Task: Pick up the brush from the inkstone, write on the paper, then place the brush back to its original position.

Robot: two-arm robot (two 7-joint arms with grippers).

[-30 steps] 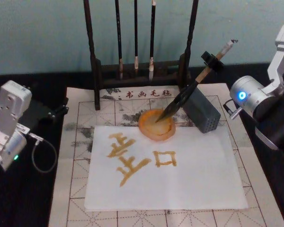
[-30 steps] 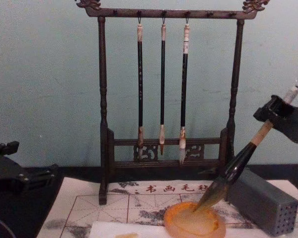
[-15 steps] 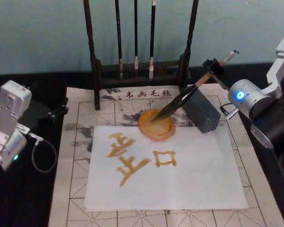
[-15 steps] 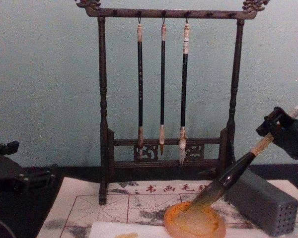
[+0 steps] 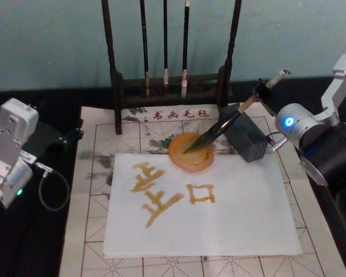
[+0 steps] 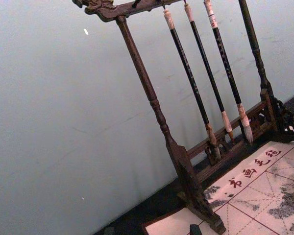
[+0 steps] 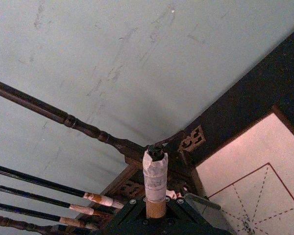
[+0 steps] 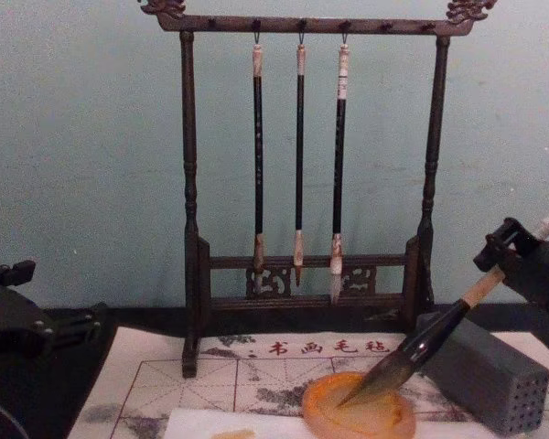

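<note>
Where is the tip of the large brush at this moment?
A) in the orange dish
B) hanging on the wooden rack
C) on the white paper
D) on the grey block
A: the brush, held at its handle by the right gripper, slants down with its bristles in the inkstone.

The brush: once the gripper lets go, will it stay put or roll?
Likely apt to roll: the brush has a round handle, slanting from the inkstone past the grey block. Its pointed bristles probably flex under pressure. The right gripper grips near its top end.
</note>
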